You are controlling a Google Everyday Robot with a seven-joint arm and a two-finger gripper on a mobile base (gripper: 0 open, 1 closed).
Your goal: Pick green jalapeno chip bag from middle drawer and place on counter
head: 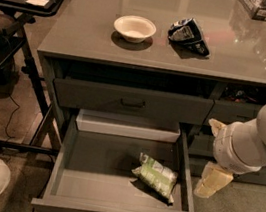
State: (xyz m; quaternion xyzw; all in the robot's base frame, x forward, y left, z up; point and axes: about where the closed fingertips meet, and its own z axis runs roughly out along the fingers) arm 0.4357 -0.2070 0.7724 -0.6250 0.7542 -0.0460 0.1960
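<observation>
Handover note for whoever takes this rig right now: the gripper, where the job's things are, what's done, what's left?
Gripper: low, outside the right wall of the middle drawer, apart from the bag.
Green jalapeno chip bag: lying in the drawer's right front part, not grasped.
Middle drawer: pulled open.
Counter: carries a white bowl and a black-and-silver snack bag; no green bag on it.
Done: the drawer is open.
Left: reach in, grasp the bag, lift it out, set it on the counter.
</observation>
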